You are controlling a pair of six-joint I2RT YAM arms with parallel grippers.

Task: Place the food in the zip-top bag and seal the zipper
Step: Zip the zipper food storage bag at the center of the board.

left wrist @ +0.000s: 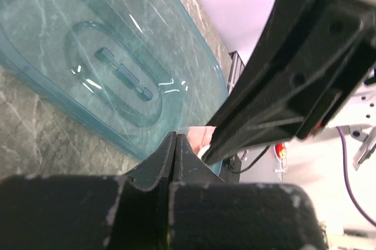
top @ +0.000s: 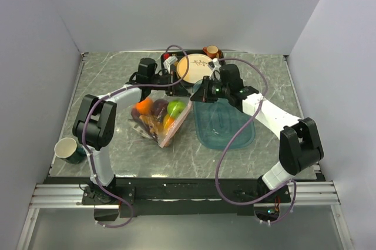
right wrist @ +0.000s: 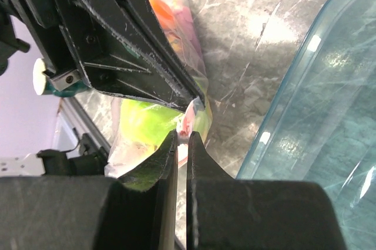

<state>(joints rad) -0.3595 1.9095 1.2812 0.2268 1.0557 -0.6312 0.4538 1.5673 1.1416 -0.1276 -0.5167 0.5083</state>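
On the grey marbled table (top: pixel 264 68), a green mug (top: pixel 69 150) stands nearest the arm bases, and beyond it the clear bag (top: pixel 150 129) lies with the toy food (top: pixel 175 107) inside, just beside the teal tray (top: pixel 226 127). At the bag's far corner the 2 grippers meet: the right gripper (right wrist: pixel 182 144) pinches the pink zipper (right wrist: pixel 188 120), and the left gripper (left wrist: pixel 175 150) is pressed together at that strip, apparently nipping it too, with the plate (top: pixel 194 67) behind. The film looks light, limp and slippery, so the stiffer zipper is the place to hold, 1 end anchored.
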